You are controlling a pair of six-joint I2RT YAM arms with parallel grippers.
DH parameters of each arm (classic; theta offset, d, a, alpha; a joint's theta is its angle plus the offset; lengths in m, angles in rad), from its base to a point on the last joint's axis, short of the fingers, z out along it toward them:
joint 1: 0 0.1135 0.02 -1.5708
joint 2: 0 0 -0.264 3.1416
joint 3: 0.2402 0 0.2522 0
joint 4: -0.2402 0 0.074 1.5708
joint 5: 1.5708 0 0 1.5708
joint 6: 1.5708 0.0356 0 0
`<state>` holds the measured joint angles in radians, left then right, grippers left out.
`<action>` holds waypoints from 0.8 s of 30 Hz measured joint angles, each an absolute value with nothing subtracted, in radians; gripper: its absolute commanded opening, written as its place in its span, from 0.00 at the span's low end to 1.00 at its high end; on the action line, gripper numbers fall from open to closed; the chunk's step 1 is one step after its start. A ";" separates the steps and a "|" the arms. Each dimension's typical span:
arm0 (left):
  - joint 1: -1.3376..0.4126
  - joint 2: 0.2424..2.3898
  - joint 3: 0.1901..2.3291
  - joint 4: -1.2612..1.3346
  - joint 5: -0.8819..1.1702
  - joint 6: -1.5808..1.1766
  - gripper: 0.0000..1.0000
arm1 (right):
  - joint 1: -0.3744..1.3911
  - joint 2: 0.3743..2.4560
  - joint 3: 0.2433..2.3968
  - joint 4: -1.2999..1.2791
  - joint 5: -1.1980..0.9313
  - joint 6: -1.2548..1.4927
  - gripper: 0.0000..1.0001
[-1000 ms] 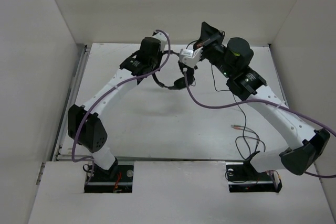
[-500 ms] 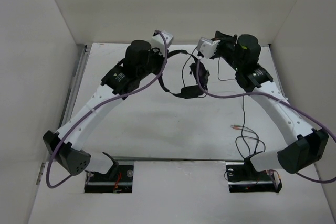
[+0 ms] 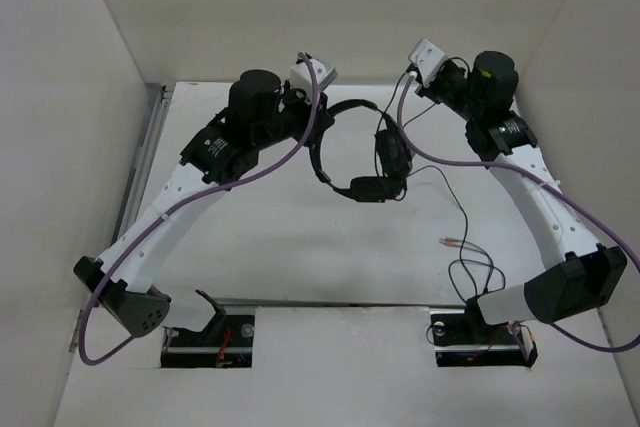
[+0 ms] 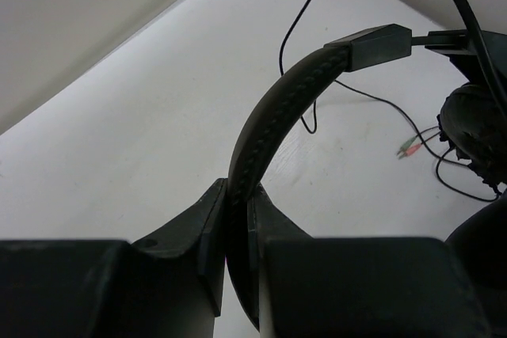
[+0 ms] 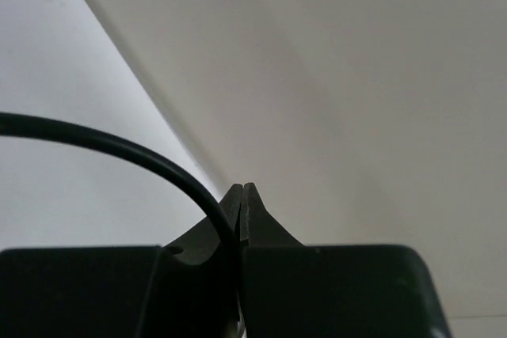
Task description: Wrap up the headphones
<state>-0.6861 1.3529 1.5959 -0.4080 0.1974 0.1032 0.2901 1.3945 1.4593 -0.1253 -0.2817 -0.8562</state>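
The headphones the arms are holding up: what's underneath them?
Bare white table and their loose cable trailing to the plugs. The patch directly below the earcups is covered from above.

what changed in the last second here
The right gripper pulled back toward the far right, drawing the cable along. The headphones swung rightward, and the left arm's elbow moved back. Unchanged: the left gripper clamps the headband; the plug lies on the table.

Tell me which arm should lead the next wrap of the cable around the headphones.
Right, I'd judge. The right hand is shut on the cable, free to lead it around. The left hand is clamped on the headband, holding the headphones up as the anchor.
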 measured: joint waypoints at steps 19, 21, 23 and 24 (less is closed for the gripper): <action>-0.655 1.417 1.816 -0.424 0.379 -0.060 0.00 | 0.243 1.386 1.446 -0.095 -0.672 -0.103 0.00; -0.659 1.417 1.794 -0.425 0.391 -0.067 0.00 | 0.243 1.386 1.470 -0.086 -0.671 -0.080 0.00; -0.665 1.417 1.773 -0.428 0.398 -0.073 0.00 | 0.243 1.388 1.495 -0.073 -0.670 -0.072 0.00; -0.669 1.419 1.764 -0.431 0.401 -0.074 0.00 | 0.243 1.389 1.506 -0.064 -0.669 -0.069 0.00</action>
<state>-0.6693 1.4185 1.7638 -0.4309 0.4011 -0.0742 0.2428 1.3891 1.5059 -0.0643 -0.6693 -0.0689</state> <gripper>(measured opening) 0.097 0.020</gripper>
